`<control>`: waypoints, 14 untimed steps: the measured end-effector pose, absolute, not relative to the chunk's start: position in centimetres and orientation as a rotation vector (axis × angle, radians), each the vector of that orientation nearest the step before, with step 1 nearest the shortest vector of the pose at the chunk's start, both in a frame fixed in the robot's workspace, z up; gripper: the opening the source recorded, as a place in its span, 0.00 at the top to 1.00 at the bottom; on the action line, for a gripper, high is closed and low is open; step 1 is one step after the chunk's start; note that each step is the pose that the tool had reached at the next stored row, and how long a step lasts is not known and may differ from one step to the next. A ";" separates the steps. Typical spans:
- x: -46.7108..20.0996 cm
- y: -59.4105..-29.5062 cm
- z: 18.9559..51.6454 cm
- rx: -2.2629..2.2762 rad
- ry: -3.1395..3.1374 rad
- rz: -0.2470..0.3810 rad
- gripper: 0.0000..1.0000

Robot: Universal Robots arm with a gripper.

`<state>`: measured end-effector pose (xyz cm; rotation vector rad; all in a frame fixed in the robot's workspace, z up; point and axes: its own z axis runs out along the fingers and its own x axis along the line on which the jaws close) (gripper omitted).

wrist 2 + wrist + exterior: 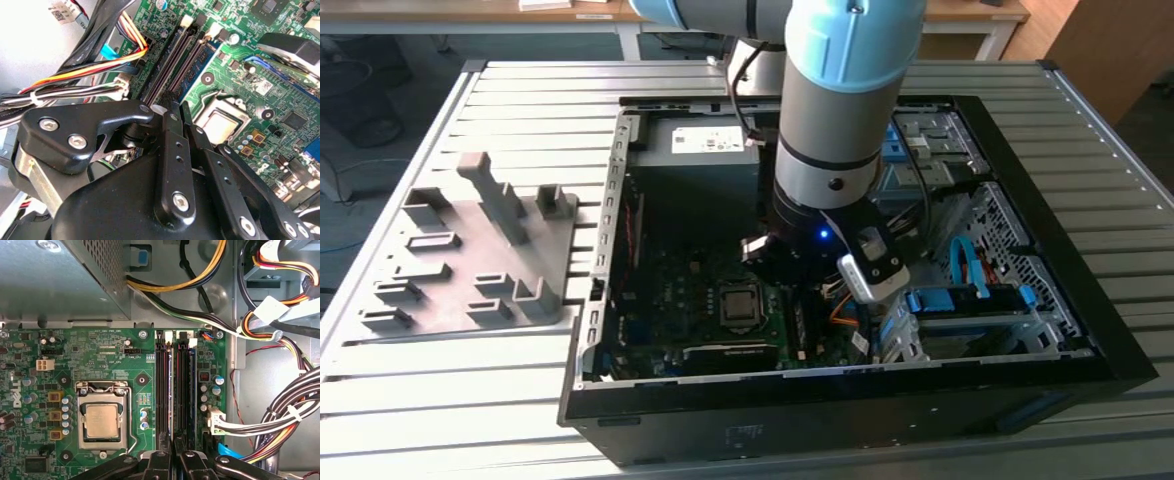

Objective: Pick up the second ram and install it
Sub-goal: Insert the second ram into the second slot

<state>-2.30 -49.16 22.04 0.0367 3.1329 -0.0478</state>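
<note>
Fingers (172,460) over slotted second ram (170,390)

Matt black fingers (172,150); ribbed metal table (520,100)

Slatted metal table (480,400), wooden desks (467,12) behind, blue-grey floor (374,200) at the exterior view's left.

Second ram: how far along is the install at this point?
Done: one blue stick looks seated in a motherboard slot. In hand: the gripper hovers low over the near end of the slots; whether it carries the second ram cannot be told. Left: the black slots beside the stick look empty, so seating isn't confirmed.
</note>
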 end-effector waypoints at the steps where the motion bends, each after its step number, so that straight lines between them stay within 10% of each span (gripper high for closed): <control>1: -2.3 -49.2 22.0 0.037 3.133 -0.048 0.86; 14: -2.3 -49.1 21.7 0.037 3.133 -0.047 0.86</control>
